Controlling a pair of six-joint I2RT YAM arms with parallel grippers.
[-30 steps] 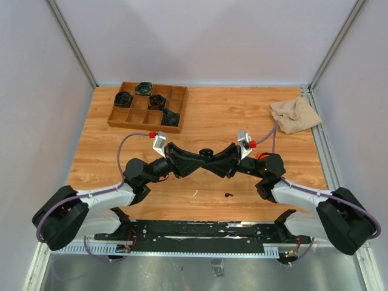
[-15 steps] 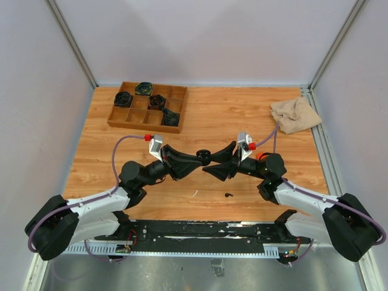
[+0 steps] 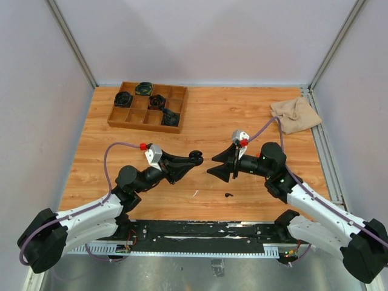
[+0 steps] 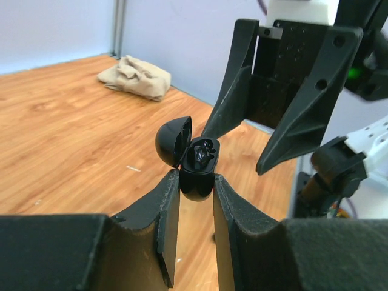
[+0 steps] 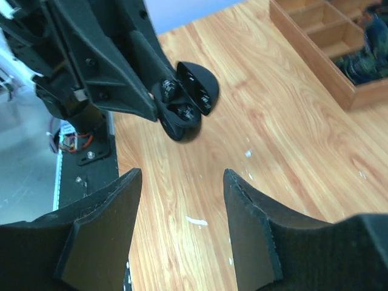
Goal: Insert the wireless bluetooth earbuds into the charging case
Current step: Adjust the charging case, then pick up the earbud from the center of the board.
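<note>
My left gripper [image 3: 191, 159] is shut on a black round charging case [image 3: 196, 155] and holds it above the table with its lid open. In the left wrist view the case [image 4: 197, 171] sits between my fingertips, and a black earbud [image 4: 204, 154] lies inside it. My right gripper [image 3: 213, 165] is open and empty, just right of the case and apart from it. In the right wrist view [image 5: 180, 182] the case [image 5: 180, 115] is ahead of the open jaws. One loose black earbud [image 3: 228, 195] lies on the table below my right gripper. No lavender or orange-red earbuds show.
A wooden compartment tray [image 3: 115, 120] with several dark cases stands at the back left, and its corner also shows in the right wrist view [image 5: 315, 66]. A beige cloth [image 3: 295, 114] lies at the back right. A thin pale sliver [image 3: 195, 193] lies on the wood.
The two grippers met at the case one second ago. The right gripper has drawn back to the right, open. The left gripper has moved left and nearer, keeping the case.
</note>
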